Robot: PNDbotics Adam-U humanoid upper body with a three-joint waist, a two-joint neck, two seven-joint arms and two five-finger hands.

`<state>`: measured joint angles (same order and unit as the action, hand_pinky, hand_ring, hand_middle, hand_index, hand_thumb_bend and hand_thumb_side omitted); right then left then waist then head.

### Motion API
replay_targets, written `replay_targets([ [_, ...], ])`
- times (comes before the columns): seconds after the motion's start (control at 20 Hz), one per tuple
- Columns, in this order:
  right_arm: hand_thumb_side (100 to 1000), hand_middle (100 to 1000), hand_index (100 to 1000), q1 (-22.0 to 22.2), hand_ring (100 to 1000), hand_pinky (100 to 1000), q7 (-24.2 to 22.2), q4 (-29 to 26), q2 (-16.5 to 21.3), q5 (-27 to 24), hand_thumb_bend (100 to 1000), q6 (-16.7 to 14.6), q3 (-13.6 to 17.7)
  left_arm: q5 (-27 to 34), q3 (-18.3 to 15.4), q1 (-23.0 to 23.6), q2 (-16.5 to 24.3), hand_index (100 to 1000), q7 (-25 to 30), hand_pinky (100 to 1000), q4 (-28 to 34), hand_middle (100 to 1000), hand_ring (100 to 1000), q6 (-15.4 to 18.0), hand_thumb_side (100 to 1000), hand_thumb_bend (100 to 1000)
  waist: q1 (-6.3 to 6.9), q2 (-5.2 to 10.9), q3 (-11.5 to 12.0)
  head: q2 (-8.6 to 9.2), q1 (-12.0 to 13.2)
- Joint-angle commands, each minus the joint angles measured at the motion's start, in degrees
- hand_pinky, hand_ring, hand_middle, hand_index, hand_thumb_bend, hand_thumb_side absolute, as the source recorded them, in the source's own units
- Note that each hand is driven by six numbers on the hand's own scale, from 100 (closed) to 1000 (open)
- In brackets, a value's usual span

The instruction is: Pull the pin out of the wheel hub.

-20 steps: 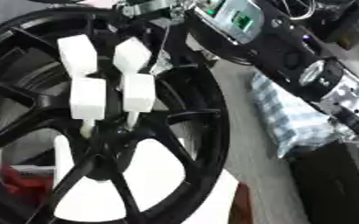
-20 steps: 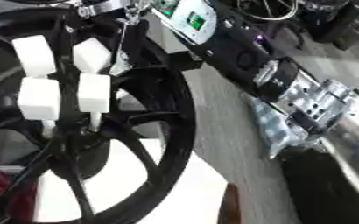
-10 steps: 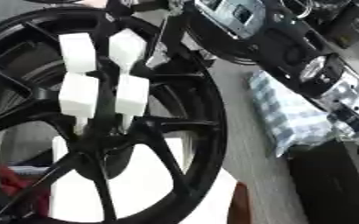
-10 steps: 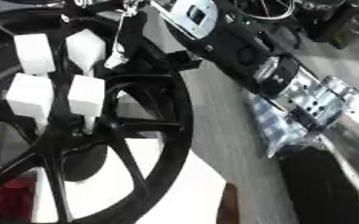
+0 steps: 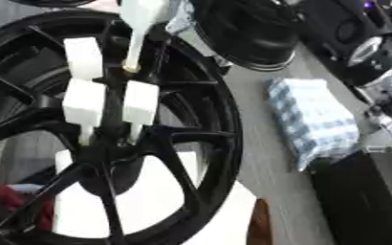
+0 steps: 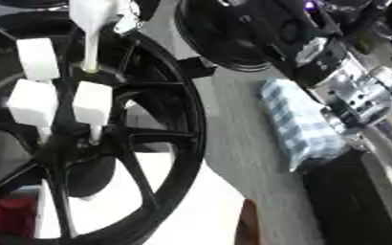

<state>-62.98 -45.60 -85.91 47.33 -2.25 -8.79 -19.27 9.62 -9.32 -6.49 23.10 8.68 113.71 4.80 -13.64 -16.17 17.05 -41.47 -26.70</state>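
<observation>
Drawn upward since a second ago: white pin, tip clear above the wheel hub near the counter's left edge, so already freed. Could not tell how the right hand held it. Left seated: three other pins.

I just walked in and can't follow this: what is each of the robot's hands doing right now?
Left hand: not in view.
Right hand: only the arm shows at upper right; the hand itself is not visible above the raised white pin.
</observation>
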Motion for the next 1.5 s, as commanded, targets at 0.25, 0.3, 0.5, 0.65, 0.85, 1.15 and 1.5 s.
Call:
replay_targets([
  [0.25, 100, 256, 461, 4.7, 571, 661, 5.0, -2.8, 10.1, -4.4, 271, 1.2, 9.6, -0.2, -1.1, 0.3, 1.9, 786, -1.1, 1000, 0.9, 595, 605, 0.6, 791, 100, 0.69, 1.01, -1.4, 0.09, 1.8],
  [0.3, 100, 254, 458, 5.9, 572, 661, 5.8, -2.3, 11.4, -4.4, 258, 1.4, 10.9, -0.3, -1.2, 0.3, 1.9, 786, -1.2, 1000, 0.9, 595, 605, 0.7, 791, 100, 0.69, 0.86, -1.7, 0.26, 2.2],
  [0.5, 100, 256, 462, 11.0, 574, 660, 8.9, 0.4, 16.4, -6.0, 212, 0.7, 15.9, -0.7, -1.7, 0.2, 2.0, 786, -1.9, 1000, 0.9, 595, 605, 1.3, 786, 100, 0.69, 0.27, -2.2, 0.99, 3.3],
  [0.65, 100, 259, 465, 14.9, 576, 662, 11.3, 3.5, 19.8, -7.8, 162, -0.3, 19.9, -0.9, -2.1, 0.3, 2.1, 786, -2.6, 1000, 0.9, 595, 605, 1.6, 785, 100, 0.69, 0.01, -3.0, 1.52, 4.4],
  [0.85, 100, 271, 475, 20.1, 581, 669, 14.5, 8.5, 21.4, -6.7, 100, 0.2, 25.1, -1.4, -2.9, 1.0, 1.7, 786, -3.5, 1000, 0.9, 595, 604, 1.7, 786, 100, 1.35, -0.19, -5.1, 2.08, 6.4],
  [1.15, 100, 303, 501, 27.9, 598, 675, 19.3, 15.6, 19.2, -2.1, 100, 0.2, 32.9, -1.9, -3.5, 1.4, 1.3, 786, -4.7, 1000, 0.9, 595, 604, 2.1, 783, 100, 2.25, -0.74, -7.4, 2.33, 8.1],
  [1.5, 100, 396, 586, 37.3, 652, 700, 25.1, 15.9, 13.3, 3.7, 100, -0.9, 40.6, -2.2, -3.5, 1.5, 1.0, 786, -5.1, 1000, 0.9, 596, 603, 2.2, 784, 100, 2.64, -1.2, -8.0, 2.67, 8.0],
])
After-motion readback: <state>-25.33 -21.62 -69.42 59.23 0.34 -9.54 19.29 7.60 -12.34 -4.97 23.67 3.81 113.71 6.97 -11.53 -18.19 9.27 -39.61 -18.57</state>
